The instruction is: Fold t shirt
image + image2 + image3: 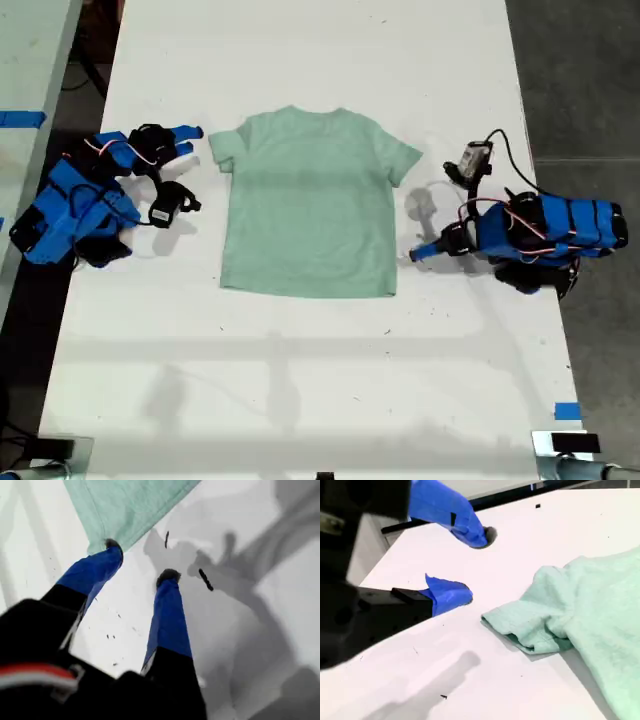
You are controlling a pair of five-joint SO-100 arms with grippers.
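White tabletop [300, 380] fills most of what you see, with dark floor along both sides of the exterior view and a scrap of blue tape [567, 411] near that view's lower right edge. You have the t shirt [310, 205] lying flat in the middle of the table, pale mint green and plain, round neck toward the exterior view's top and straight hem toward its bottom. Both short sleeves are spread out, and the one on the exterior view's left is slightly rumpled, its edge curled up as the second wrist view shows [590, 605]. My first gripper [425, 250] lies low on the exterior view's right, its arm stretched along the table and pointing at the shirt's lower hem corner. Up close, its jaws stand moderately apart with nothing between them [140, 560], and both fingertips are just off the cloth, beside its side edge above the corner. My second gripper [188, 140] is on the exterior view's left, its arm folded back, jaws spread wide and empty [472, 565], just beside the rumpled sleeve without touching it
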